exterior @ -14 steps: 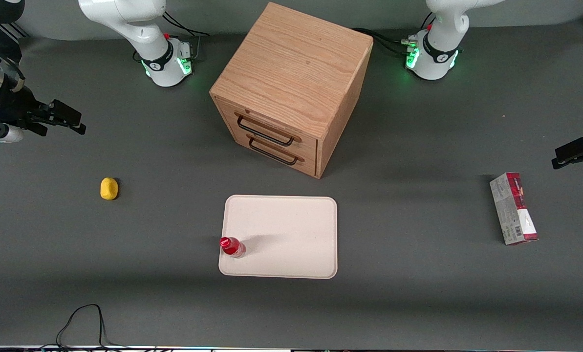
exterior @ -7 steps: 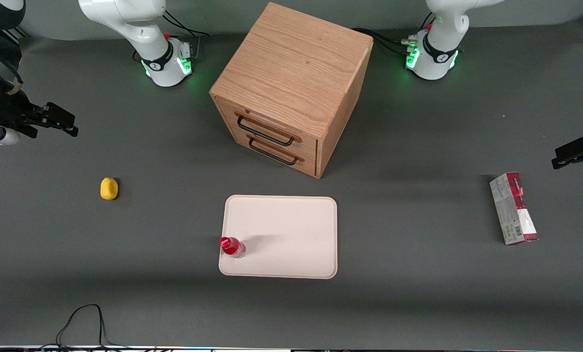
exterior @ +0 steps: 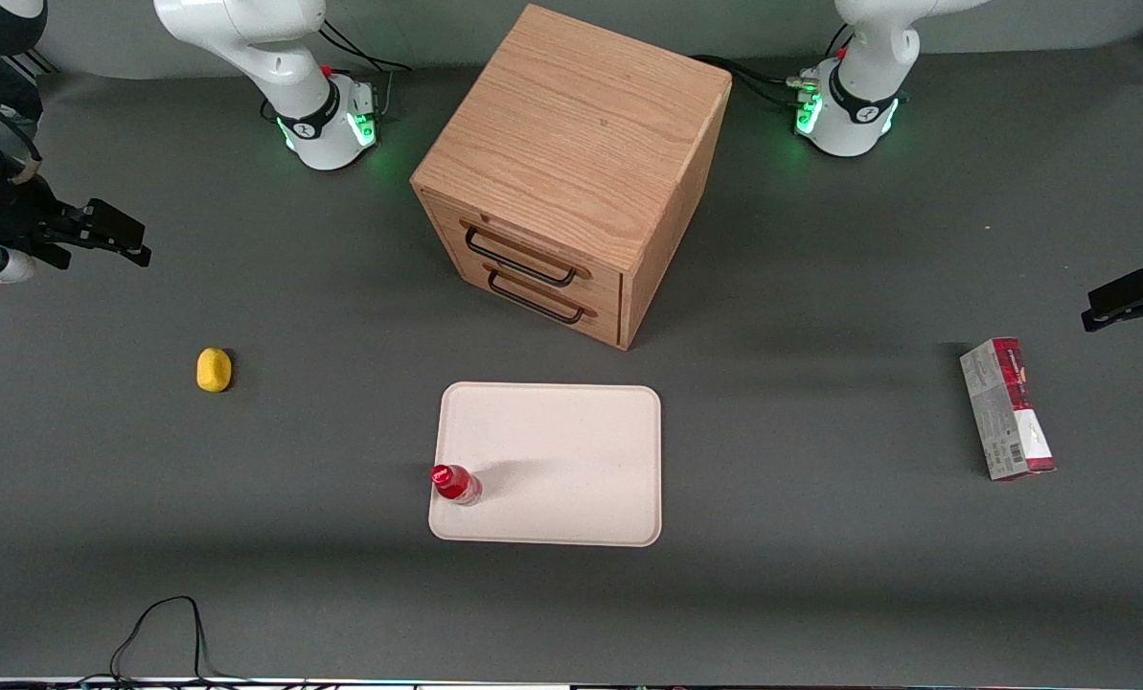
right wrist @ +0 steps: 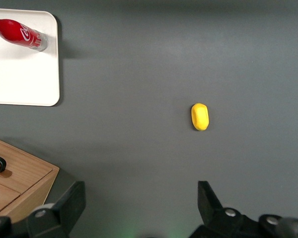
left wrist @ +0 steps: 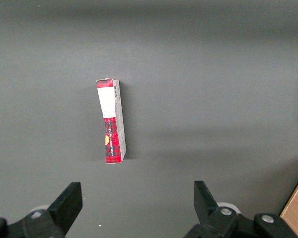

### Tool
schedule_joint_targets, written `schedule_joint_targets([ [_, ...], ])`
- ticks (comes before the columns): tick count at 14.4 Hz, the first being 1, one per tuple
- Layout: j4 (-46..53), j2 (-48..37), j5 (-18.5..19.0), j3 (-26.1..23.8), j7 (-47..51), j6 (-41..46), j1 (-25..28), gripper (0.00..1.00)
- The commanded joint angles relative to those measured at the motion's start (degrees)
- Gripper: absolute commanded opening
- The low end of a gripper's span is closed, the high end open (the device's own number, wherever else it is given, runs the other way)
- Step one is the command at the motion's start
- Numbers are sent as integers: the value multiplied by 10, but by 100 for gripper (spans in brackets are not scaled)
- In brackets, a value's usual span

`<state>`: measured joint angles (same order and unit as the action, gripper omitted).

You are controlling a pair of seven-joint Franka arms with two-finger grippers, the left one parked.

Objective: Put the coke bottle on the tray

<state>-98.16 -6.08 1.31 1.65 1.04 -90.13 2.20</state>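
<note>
The coke bottle (exterior: pixel 456 484) (right wrist: pixel 19 33), small and red with a red cap, stands upright on the cream tray (exterior: pixel 571 450) (right wrist: pixel 20 79), in the tray corner that is nearest the front camera on the working arm's end. My gripper (exterior: pixel 121 235) (right wrist: pixel 141 198) hovers high above the table at the working arm's end, far from the tray and the bottle. Its fingers are spread wide open with nothing between them.
A wooden drawer cabinet (exterior: pixel 571 172) stands farther from the front camera than the tray. A small yellow object (exterior: pixel 214 370) (right wrist: pixel 200 116) lies on the dark mat between my gripper and the tray. A red-and-grey carton box (exterior: pixel 1007 409) (left wrist: pixel 111 121) lies toward the parked arm's end.
My gripper has drawn back a little toward the working arm's end of the table. The bottle and tray have not moved.
</note>
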Motion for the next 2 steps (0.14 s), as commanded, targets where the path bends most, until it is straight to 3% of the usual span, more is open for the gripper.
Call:
schedule_joint_targets([
  [1, 12, 4, 7, 3, -8, 9, -4, 100],
  [2, 12, 4, 7, 3, -9, 9, -4, 100],
])
